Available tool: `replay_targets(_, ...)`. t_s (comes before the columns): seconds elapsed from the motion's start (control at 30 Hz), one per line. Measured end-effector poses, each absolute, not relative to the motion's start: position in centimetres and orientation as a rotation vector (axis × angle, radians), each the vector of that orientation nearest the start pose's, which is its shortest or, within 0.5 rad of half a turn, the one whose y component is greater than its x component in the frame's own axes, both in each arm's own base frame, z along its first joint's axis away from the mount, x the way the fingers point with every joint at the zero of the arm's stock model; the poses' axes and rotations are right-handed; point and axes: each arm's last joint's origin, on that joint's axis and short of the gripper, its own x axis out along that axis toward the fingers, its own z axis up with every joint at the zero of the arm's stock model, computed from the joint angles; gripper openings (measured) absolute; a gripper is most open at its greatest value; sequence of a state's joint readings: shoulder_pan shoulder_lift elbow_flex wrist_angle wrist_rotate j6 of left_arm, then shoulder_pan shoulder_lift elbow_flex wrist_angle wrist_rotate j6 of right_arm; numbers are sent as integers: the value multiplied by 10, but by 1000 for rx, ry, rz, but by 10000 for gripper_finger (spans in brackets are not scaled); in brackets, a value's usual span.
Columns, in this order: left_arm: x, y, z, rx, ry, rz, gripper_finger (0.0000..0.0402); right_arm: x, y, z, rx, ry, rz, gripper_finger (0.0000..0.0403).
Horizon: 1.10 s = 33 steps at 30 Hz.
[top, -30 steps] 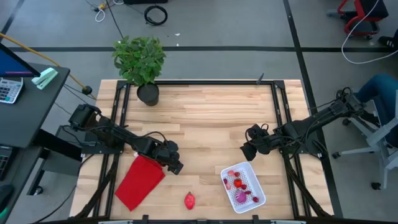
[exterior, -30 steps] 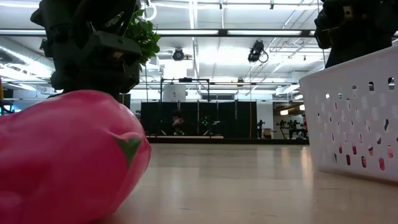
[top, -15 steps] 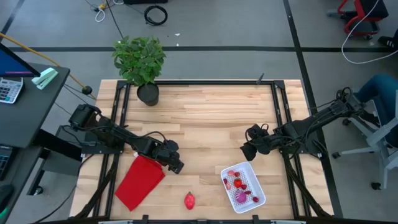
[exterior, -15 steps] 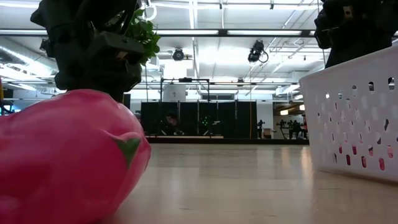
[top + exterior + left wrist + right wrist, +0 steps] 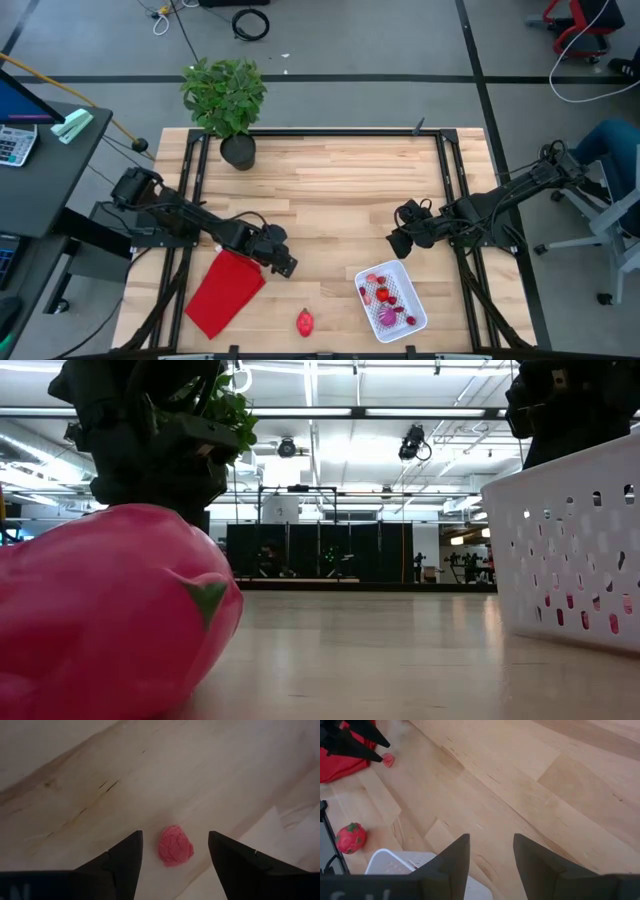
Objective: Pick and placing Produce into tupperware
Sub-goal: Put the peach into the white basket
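The table [image 5: 330, 190] is a pale butcher-block top of glued wooden strips with visible grain and darker knots. The left gripper [image 5: 283, 267] hangs low over its near-left part, beside the upper corner of a red folded cloth [image 5: 224, 293] that lies flat and creased. In the left wrist view its two dark, wedge-shaped fingers [image 5: 122, 862] stand apart, and between them on the wood sits a small pink-red piece of produce [image 5: 175, 846], rounded, with a crinkled, bumpy skin; the fingers do not touch it.

Nearer the front edge lies a toy dragon fruit, glossy pink-red plastic with a little green leaf patch, well apart from the left gripper and to the left of the tupperware [image 5: 412, 299]. The low view shows it huge and smooth at the picture's left.

The tupperware is a white plastic rectangle with rounded corners, sitting slightly askew at the near right of the table. Its wall is pierced with rows of small slots, seen clearly in the low view [image 5: 560, 550]. Inside lie several small red and pink fruits [image 5: 379, 292] and one purple ball [image 5: 386, 319].

The right gripper [image 5: 397, 243] waits just beyond the far-right corner of the tupperware, its dark fingers [image 5: 451, 862] apart with nothing between them.

A leafy potted plant [image 5: 226, 97] in a dark pot stands at the far-left corner.
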State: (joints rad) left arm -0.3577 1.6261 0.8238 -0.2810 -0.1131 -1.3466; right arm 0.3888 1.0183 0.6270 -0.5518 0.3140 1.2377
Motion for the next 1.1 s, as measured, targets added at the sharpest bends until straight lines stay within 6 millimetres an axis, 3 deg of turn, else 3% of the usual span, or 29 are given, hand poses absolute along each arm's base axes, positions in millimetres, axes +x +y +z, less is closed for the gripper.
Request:
replay_targets(0.23, 277, -114, 132, -958, 1016, 537, 231, 176, 62, 213, 825, 784, -468, 160)
replay_targets(0.63, 283, -117, 136, -1016, 987, 549, 223, 176, 62, 213, 821, 784, -467, 160)
replay_targets(0.77, 282, -117, 135, -1013, 994, 558, 186, 176, 62, 213, 820, 784, -467, 160)
replay_targets(1.1, 284, -119, 135, -1029, 987, 538, 48, 176, 62, 213, 820, 784, -467, 160)
